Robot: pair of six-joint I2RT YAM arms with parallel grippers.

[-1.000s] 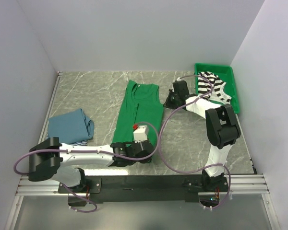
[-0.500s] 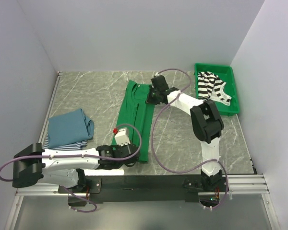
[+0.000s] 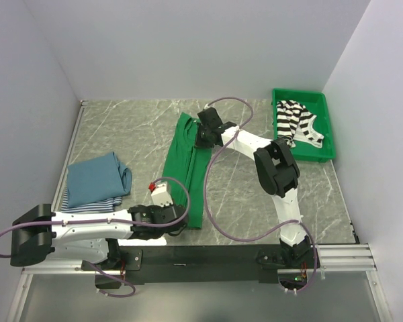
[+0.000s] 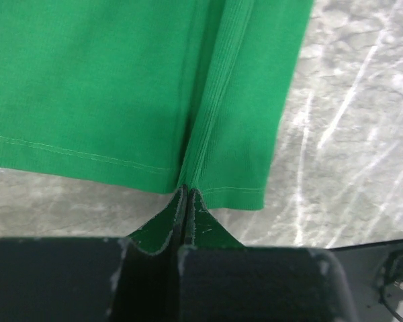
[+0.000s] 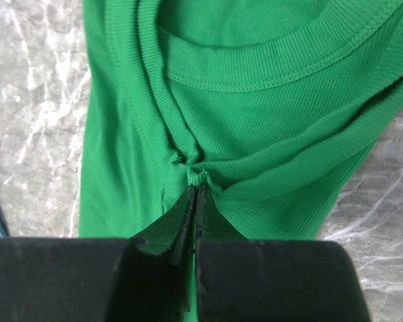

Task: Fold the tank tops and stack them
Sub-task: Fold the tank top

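Observation:
The green tank top (image 3: 186, 164) lies lengthwise in mid-table, its right side folded over to the left. My left gripper (image 3: 176, 213) is shut on its bottom hem (image 4: 188, 184), pinching a ridge of cloth. My right gripper (image 3: 201, 137) is shut on the strap area by the neckline (image 5: 196, 176). The black-and-white striped tank top (image 3: 297, 122) lies in the green bin (image 3: 326, 151) at the back right. A solid blue tank top (image 3: 97, 176) lies folded at the left on a blue-white striped one (image 3: 87, 201).
The marble table has walls at the left, back and right. The black rail (image 3: 208, 255) runs along the near edge. Purple cables (image 3: 218, 201) loop above the table from both arms.
Both grippers have carried the green top's right edge leftwards, folding it over itself. The top is now narrower. The left arm has drawn back to the left.

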